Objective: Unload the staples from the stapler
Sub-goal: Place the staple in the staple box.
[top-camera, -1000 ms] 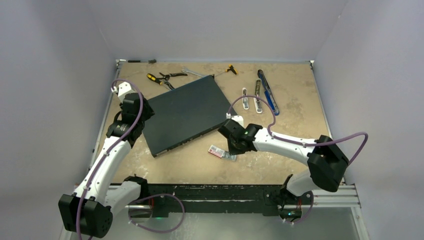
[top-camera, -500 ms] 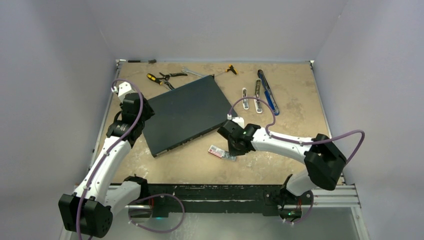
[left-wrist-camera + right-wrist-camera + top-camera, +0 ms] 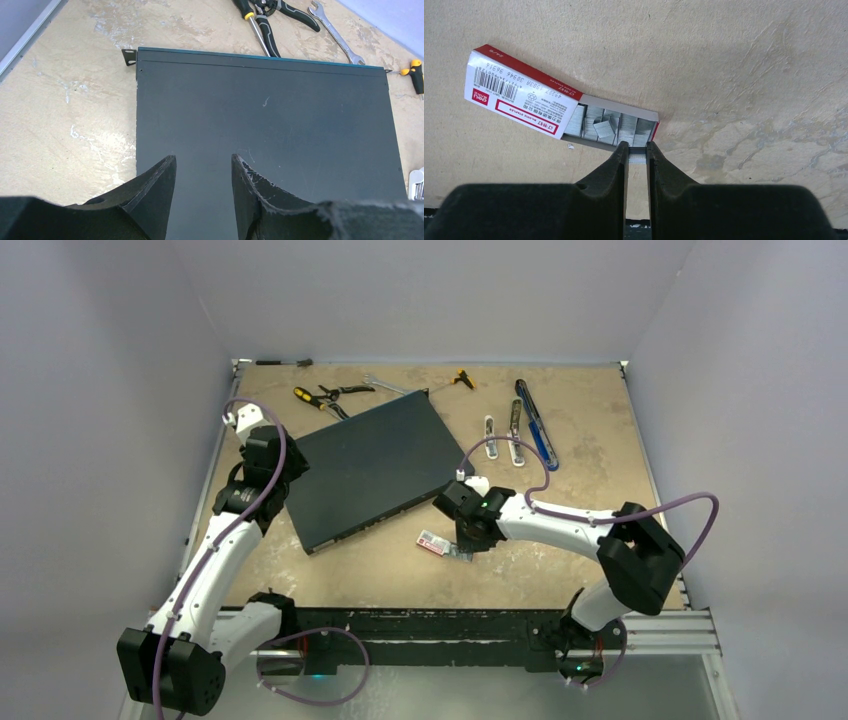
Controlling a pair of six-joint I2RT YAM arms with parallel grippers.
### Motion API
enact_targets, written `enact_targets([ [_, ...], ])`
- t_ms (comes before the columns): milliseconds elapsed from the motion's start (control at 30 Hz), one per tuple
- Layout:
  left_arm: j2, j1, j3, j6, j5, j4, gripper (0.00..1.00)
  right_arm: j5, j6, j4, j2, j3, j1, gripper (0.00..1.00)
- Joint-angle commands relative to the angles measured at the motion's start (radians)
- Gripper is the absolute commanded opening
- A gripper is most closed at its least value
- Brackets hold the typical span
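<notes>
Staples [image 3: 637, 158], one short silvery strip of them, are pinched between the tips of the right gripper [image 3: 637, 149], whose jaws stand nearly together on it. Just ahead of those tips lies the red-and-white box [image 3: 521, 95] with its grey tray [image 3: 644, 116] slid out and other strips lying loose inside. The held strip is at the tray's near edge, touching it or almost so. The unloading therefore looks mostly done: this strip is out, and what remains is to let it go into the tray. Well apart from that gripper, the long blue-and-dark piece [image 3: 535, 425] is probably the stapler, though it is too small to say whether anything is left inside. The left gripper [image 3: 203, 161] hovers part open over a dark flat panel [image 3: 300, 125], grasping nothing.
</notes>
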Motion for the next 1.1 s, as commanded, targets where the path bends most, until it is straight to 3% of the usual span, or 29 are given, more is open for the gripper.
enact_targets([
  [0,0.002,0.010,0.003,0.011,0.007,0.027,0.43,0.034,0.038,-0.020,-0.009,0.021,-0.005,0.19],
  [833,0.002,0.011,0.002,0.011,0.009,0.029,0.43,0.027,0.041,0.009,0.024,0.028,-0.007,0.19],
  [1067,0.001,0.011,0.003,0.011,0.009,0.030,0.43,0.029,0.041,0.008,0.023,0.033,-0.007,0.24],
])
